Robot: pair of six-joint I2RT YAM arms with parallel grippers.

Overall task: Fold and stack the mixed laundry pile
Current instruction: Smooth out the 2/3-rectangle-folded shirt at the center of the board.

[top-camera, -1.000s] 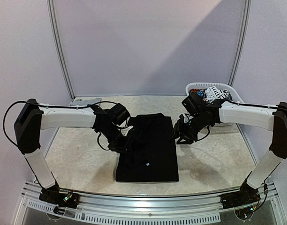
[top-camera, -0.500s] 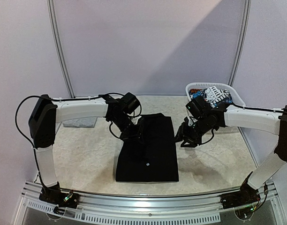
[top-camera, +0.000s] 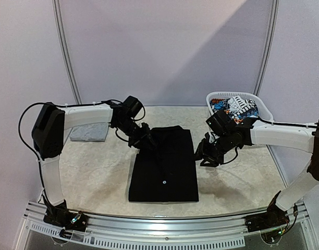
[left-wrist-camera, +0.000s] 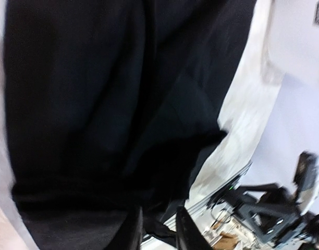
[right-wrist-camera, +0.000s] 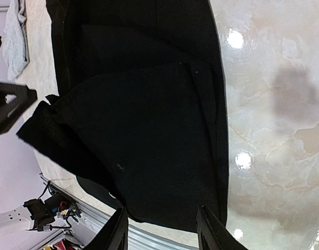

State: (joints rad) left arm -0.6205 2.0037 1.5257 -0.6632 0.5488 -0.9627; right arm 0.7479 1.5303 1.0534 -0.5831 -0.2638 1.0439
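Observation:
The large black long-sleeved garment (top-camera: 163, 165) lies as a folded rectangle in the middle of the table. My left gripper (top-camera: 145, 140) is at its back left corner, jaws partly open and opening, the black cloth let go (left-wrist-camera: 158, 229). My right gripper (top-camera: 204, 154) hovers just off the garment's right edge, open and empty (right-wrist-camera: 162, 229). The garment fills the right wrist view (right-wrist-camera: 144, 104), one flap lifted at the left. The light grey top (top-camera: 89, 132) lies at the back left. The printed piece (top-camera: 236, 105) sits in the basket.
The white plastic laundry basket (top-camera: 262, 108) stands at the back right corner. A metal rail (top-camera: 159, 234) runs along the near table edge. Bare marble-patterned tabletop (top-camera: 91, 172) lies on both sides of the garment.
My left gripper has moved from the garment's left middle to its back left corner, uncovering the grey top. My right gripper has shifted slightly toward me and stayed open.

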